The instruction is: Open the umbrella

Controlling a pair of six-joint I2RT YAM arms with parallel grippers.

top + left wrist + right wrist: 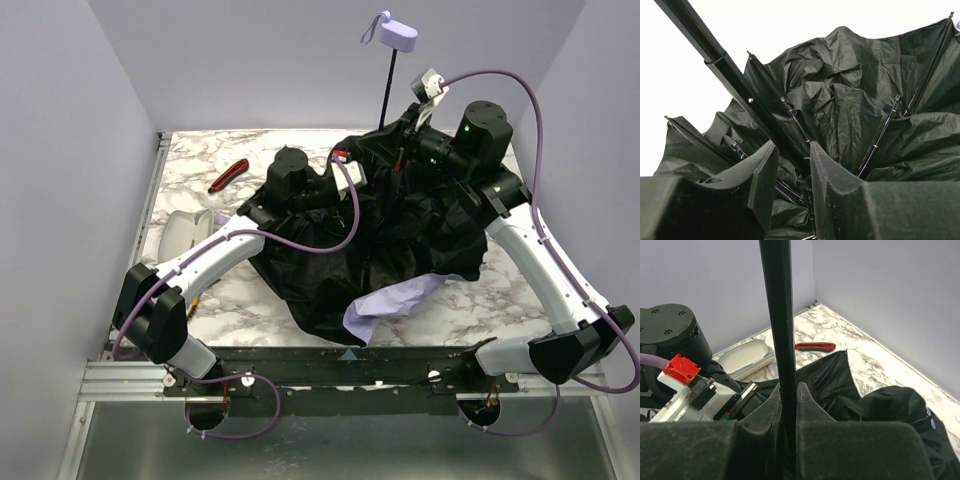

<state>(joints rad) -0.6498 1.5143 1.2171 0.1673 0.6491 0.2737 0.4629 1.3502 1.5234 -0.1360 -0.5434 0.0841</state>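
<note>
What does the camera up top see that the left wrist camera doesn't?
Only the top view shows the umbrella's lavender handle up in the air, the red-and-black tool on the marble table, and both arms. Only the left wrist view shows the thin ribs up close and the left gripper, its fingers apart near the bottom of the shaft. Both show the crumpled black lining and the black shaft.
</note>
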